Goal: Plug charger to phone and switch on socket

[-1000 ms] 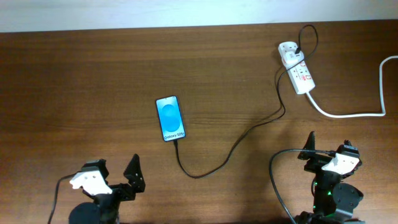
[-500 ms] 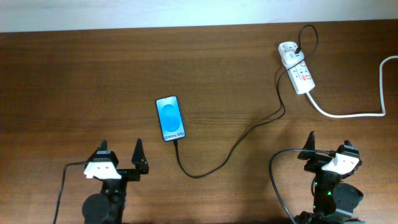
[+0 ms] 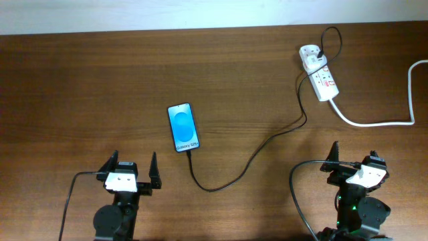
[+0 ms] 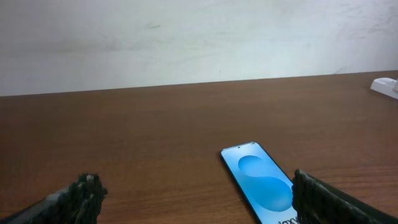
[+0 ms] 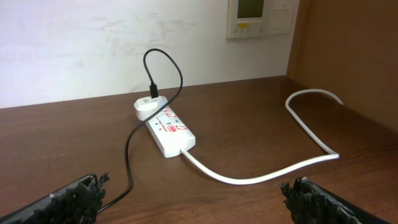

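The phone point(image 3: 183, 126) lies face up mid-table, blue screen lit; it also shows in the left wrist view point(image 4: 261, 183). The black charger cable point(image 3: 249, 159) runs from the phone's near end, where its tip appears plugged in, up to a white adapter on the socket point(image 3: 319, 75). The socket with its red markings shows in the right wrist view point(image 5: 166, 128), and the cable point(image 5: 129, 149) drops down from it. My left gripper point(image 3: 131, 167) is open and empty, near the front edge, left of and below the phone. My right gripper point(image 3: 354, 159) is open and empty, below the socket.
The socket's thick white cord point(image 3: 381, 122) curves right toward the table's right edge and shows in the right wrist view point(image 5: 273, 175). A white wall runs behind the table's far edge. A brown panel point(image 5: 348, 56) stands at the right.
My left gripper has swung from pointing slightly right to pointing straight at the far edge and shifted a little toward that edge and down. The right arm, phone and cable have not moved.
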Robot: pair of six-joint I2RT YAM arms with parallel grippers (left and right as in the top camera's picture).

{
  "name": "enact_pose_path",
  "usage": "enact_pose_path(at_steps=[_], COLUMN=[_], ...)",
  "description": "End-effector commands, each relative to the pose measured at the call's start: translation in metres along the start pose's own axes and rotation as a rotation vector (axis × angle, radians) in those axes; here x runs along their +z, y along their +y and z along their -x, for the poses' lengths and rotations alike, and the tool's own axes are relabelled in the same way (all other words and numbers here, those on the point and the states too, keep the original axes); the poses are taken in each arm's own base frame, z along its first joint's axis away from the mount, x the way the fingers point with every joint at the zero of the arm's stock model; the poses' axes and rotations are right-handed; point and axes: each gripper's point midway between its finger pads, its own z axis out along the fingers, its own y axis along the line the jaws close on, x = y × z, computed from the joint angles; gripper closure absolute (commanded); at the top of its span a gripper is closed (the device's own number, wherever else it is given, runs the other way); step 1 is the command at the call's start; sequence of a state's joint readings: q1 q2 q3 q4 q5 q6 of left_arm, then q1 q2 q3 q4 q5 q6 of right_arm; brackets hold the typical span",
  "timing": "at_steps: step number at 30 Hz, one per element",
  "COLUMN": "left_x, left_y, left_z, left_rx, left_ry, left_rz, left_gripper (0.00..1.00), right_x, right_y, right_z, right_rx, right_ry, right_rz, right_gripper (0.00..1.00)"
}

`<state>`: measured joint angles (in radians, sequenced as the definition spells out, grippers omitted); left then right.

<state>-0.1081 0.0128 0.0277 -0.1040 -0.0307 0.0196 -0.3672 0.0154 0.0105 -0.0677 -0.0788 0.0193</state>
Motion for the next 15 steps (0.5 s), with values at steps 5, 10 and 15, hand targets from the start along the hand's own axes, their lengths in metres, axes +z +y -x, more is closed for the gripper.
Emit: enact_pose_path(at_steps=[5, 10, 15], left_x=[0.0, 0.0, 0.0], left_y=[-0.001, 0.006, 0.013], left_z=[-0.002, -0.002, -0.002], left_rx=[0.023, 0.02, 0.018], left_ry=[-0.005, -0.005, -0.004], left_rz=[-0.006, 0.022, 0.049], left_gripper=[0.01, 0.0, 0.01], right_x=[0.0, 0.0, 0.0], right_y=[-0.003, -0.003, -0.003], right_z=[-0.001, -0.001, -0.001], right_rx=[0.001, 0.001, 0.001], right_ry=[0.0, 0.0, 0.0], right_rz=[-0.013, -0.013, -0.013], right_gripper=[0.02, 0.02, 0.02])
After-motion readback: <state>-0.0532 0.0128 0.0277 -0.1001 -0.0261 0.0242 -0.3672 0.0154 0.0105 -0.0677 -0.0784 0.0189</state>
